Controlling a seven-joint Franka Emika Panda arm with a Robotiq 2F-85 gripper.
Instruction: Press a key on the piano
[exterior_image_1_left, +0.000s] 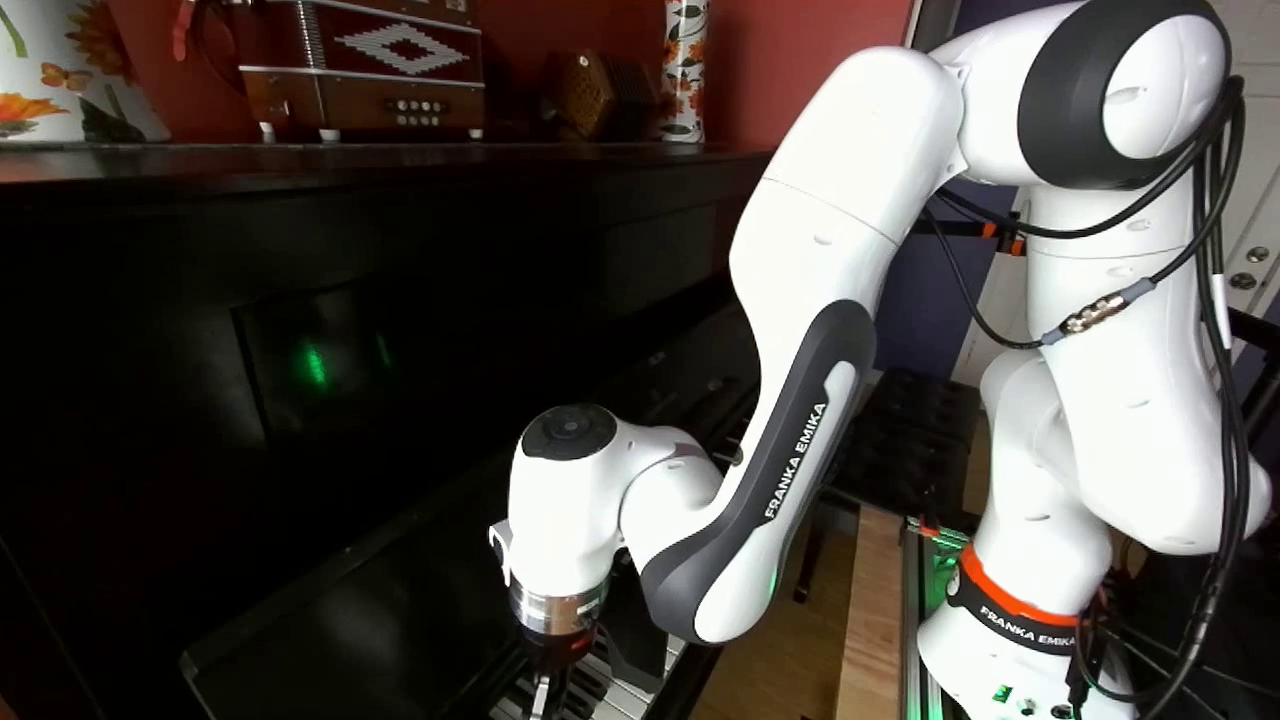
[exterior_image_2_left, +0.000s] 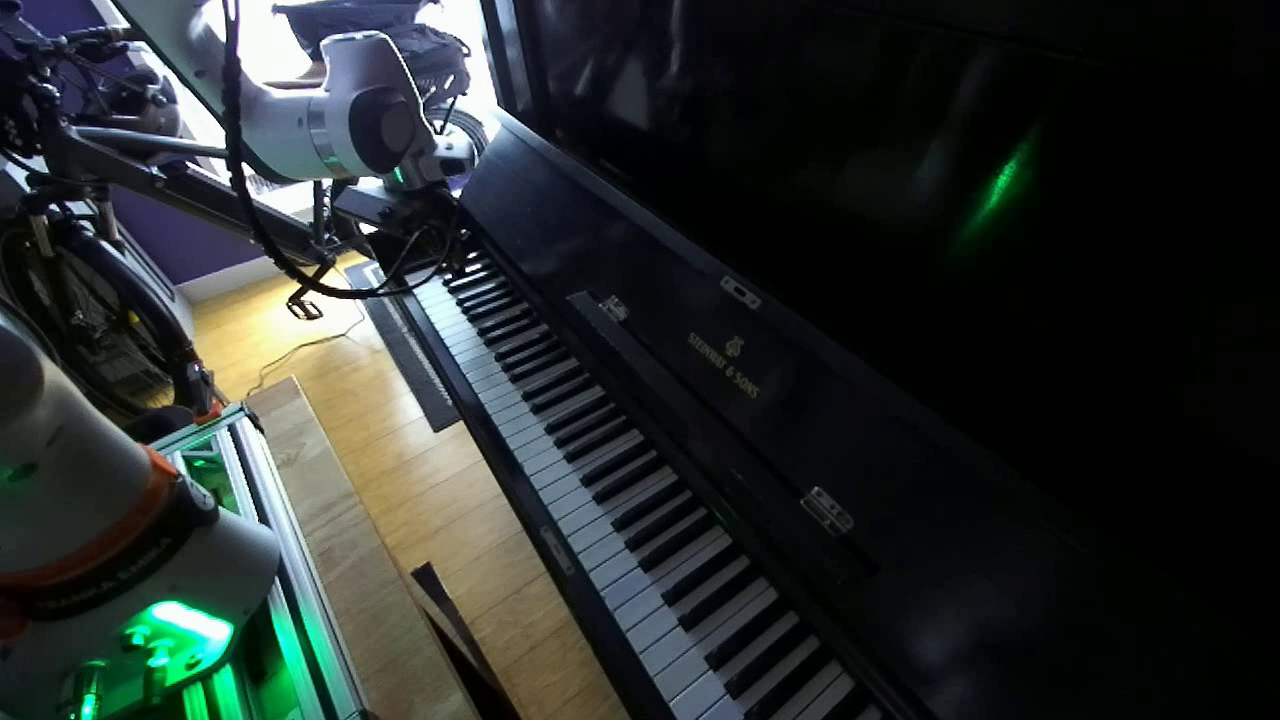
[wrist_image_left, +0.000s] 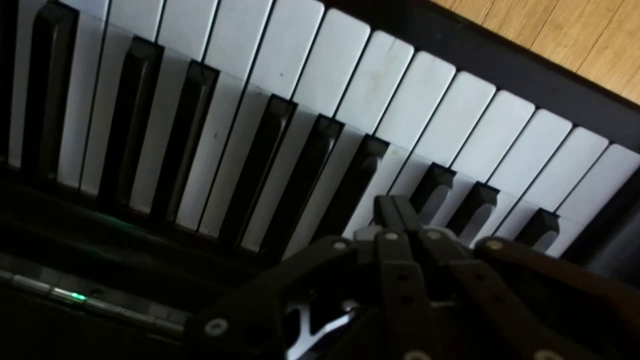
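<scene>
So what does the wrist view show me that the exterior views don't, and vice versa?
Only the wrist view makes out the fingertips, closed together.

Only the exterior views show: in both, the white Franka Emika arm; in an exterior view, the button accordion and concertina on top of the piano; in an exterior view, the bicycle and the Steinway & Sons lettering.

All share the piano's white keys and black keys, the wooden floor and at least part of the gripper.

Accordion (exterior_image_1_left: 370, 85) on top of piano (exterior_image_1_left: 480, 260); pincer (wrist_image_left: 394, 200) over keys (wrist_image_left: 330, 60) near one end.
</scene>
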